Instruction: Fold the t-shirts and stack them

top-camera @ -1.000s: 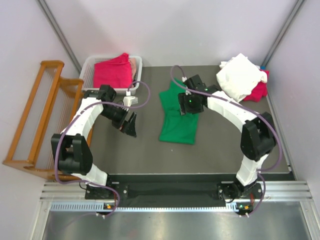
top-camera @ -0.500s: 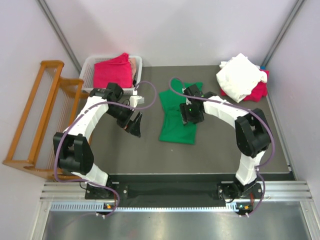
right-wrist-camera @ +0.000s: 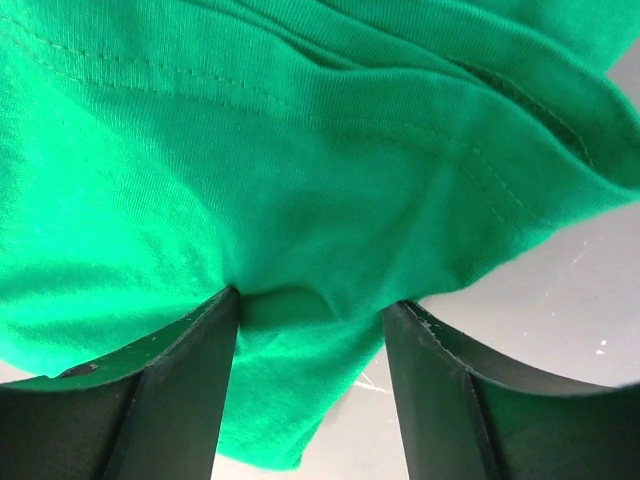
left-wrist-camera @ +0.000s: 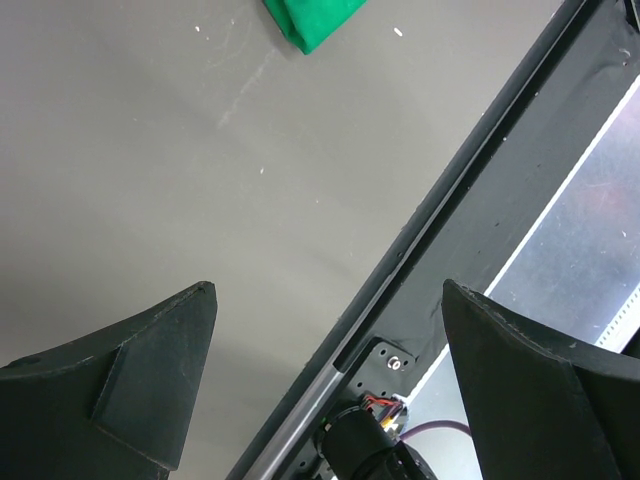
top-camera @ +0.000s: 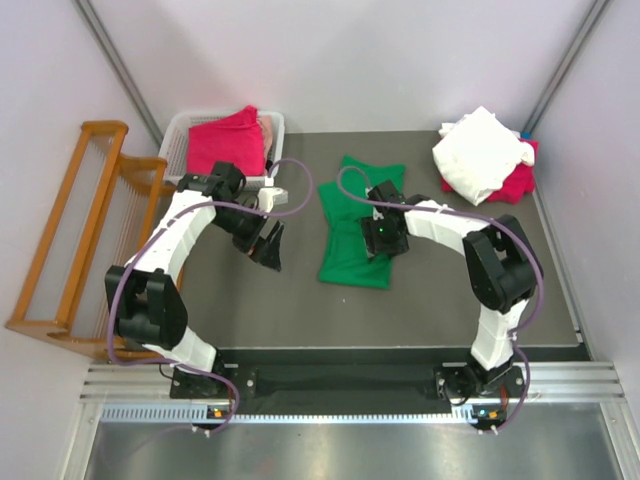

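One shift: your right end effector (right-wrist-camera: 310, 300) slid nearer over the bright green cloth t-shirt (top-camera: 345, 262), mid-fold, grip unclear; left end effector (left-wrist-camera: 328, 287) still open.

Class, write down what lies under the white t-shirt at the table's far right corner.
A crimson t-shirt pokes out beneath the white t-shirt at its right edge. A bit of blue cloth also shows there.

The green t-shirt (right-wrist-camera: 300, 180) is fine-ribbed matt knit cloth; the worktop (left-wrist-camera: 150, 180) smooth matt grey, faintly scuffed; the rack (top-camera: 103, 130) varnished wood.
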Available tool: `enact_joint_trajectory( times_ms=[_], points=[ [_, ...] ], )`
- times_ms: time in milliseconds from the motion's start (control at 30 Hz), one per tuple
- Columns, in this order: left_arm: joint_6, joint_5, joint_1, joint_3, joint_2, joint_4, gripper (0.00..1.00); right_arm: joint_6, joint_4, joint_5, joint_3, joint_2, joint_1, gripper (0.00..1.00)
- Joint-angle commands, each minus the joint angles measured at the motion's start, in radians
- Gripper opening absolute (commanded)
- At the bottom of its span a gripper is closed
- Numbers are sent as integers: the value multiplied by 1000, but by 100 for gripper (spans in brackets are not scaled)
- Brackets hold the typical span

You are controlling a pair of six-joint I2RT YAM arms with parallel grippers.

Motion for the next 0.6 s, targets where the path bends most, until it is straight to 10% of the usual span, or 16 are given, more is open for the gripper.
enact_joint_trajectory(
  times_ms=[0, 567],
  points=[
    [-4, 29, 6, 38, -22, -7, 99, 1, -34, 34, -2, -63, 8, 61],
    [-50, -79, -89, -80, -46, 128, 99, 83, -109, 59, -101, -377, 38, 68]
  ],
)
